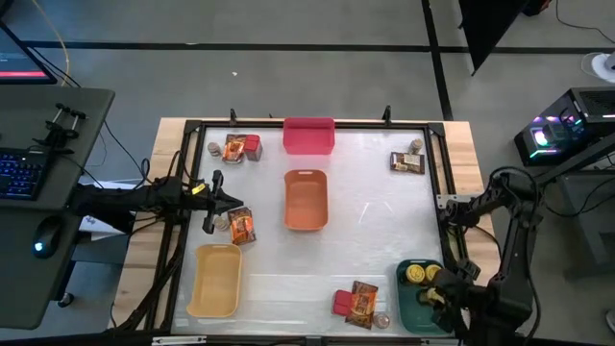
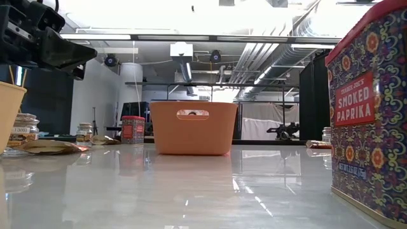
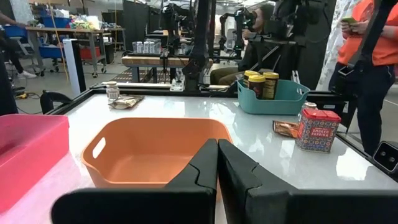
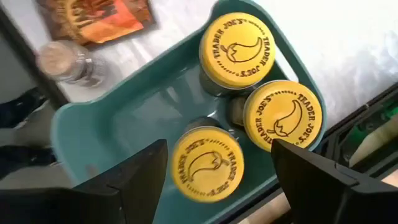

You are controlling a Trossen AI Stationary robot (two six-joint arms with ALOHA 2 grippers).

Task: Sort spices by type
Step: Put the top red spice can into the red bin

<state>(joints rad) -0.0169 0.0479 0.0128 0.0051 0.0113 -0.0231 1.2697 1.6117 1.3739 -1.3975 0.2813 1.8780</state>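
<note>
An orange bin [image 1: 306, 200] sits mid-tabletop [image 1: 375, 250], a pink bin [image 1: 308, 135] at the far edge, a yellow bin [image 1: 215, 280] and a teal bin [image 1: 407, 304] near the front corners. A keyboard [image 1: 21, 177] and mouse [image 1: 42, 236] lie on a side desk.

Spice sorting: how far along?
Done: three yellow-topped tins sit in the teal bin. In hand: right end effector open above them; left end effector shut, empty, facing the orange bin. Left: red boxes, packets, jars still scattered.
</note>
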